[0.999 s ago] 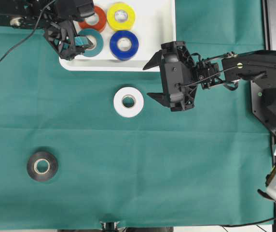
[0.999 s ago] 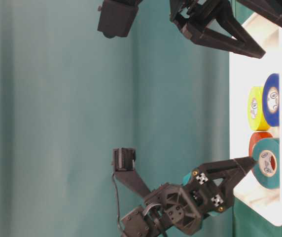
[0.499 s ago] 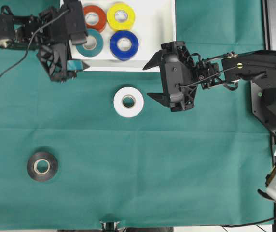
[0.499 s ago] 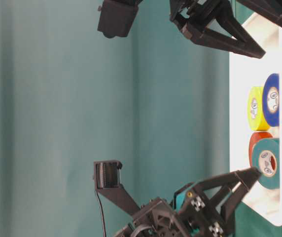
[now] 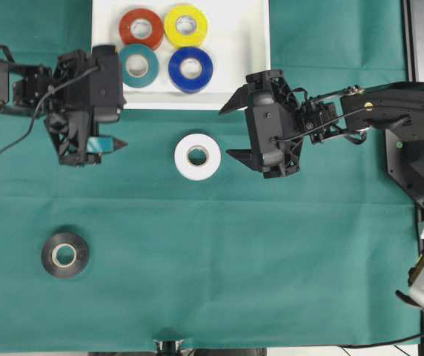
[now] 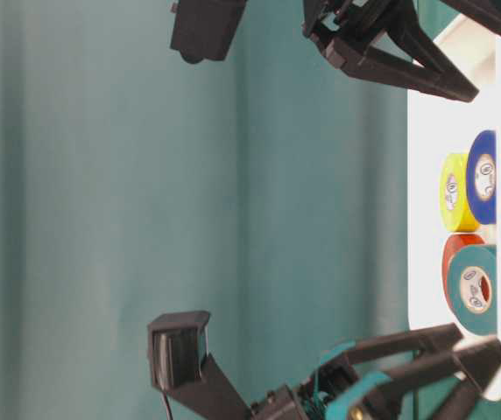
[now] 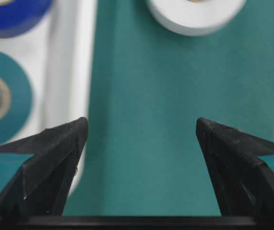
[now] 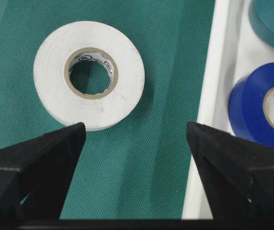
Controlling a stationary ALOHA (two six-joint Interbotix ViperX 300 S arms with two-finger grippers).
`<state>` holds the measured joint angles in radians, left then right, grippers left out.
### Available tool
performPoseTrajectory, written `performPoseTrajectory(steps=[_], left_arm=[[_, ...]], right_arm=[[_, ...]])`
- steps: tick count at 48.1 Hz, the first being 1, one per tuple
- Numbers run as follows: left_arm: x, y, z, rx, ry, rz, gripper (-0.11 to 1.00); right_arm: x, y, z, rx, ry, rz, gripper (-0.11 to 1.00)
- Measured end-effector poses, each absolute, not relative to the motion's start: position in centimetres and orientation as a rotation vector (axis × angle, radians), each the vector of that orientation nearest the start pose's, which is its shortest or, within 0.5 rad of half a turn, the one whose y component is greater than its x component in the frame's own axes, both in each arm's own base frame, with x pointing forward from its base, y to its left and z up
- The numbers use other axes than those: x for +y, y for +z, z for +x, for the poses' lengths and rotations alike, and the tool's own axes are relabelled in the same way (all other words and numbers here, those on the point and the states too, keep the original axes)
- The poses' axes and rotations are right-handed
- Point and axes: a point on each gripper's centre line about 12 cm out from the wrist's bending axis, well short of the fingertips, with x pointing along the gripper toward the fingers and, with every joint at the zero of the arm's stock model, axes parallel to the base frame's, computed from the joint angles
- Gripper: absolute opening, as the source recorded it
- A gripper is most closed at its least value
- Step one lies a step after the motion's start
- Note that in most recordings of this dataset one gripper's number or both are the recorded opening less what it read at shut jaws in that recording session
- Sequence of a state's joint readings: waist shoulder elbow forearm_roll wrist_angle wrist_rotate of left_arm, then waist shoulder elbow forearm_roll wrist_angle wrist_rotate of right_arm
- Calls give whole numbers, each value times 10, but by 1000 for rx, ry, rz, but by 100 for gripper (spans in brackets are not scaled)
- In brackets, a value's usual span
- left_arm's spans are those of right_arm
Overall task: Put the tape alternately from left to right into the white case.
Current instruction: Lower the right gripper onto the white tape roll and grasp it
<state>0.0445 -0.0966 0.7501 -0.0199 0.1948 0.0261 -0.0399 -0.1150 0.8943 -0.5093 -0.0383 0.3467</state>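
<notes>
Overhead exterior view is showing the white case [image 5: 234, 52] lying at the top edge of the table [image 5: 271, 259], its lower rim facing a wide stretch of bare green cloth. Four rolls are sitting inside it: red tape [image 5: 141, 28], yellow tape [image 5: 186, 24], teal tape [image 5: 138, 65] and blue tape [image 5: 190, 69], leaving the case's right part unfilled. White tape [image 5: 198, 156] is lying flat on the cloth just below the case, between the two arms. Right pincer [image 5: 232, 130] is hanging just right of it, jaws spread wide and gripping nothing; in the right wrist view the roll is lying ahead of the left jaw tip. Left pincer [image 5: 116, 126] is hovering over the cloth below the case's left corner, jaws likewise wide apart and empty. Black tape [image 5: 64, 255] is resting well apart, near the lower left.
</notes>
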Motion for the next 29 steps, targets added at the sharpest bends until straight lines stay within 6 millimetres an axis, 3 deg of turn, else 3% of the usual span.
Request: performPoseTrajectory(steps=[19,29], left_arm=[[6,158,344,851,10,0,94],[5,157,344,845,8,2,94]], right_arm=[[-8,140,324,746,47,-134,82],[5,141,326,730,89,-146,82]])
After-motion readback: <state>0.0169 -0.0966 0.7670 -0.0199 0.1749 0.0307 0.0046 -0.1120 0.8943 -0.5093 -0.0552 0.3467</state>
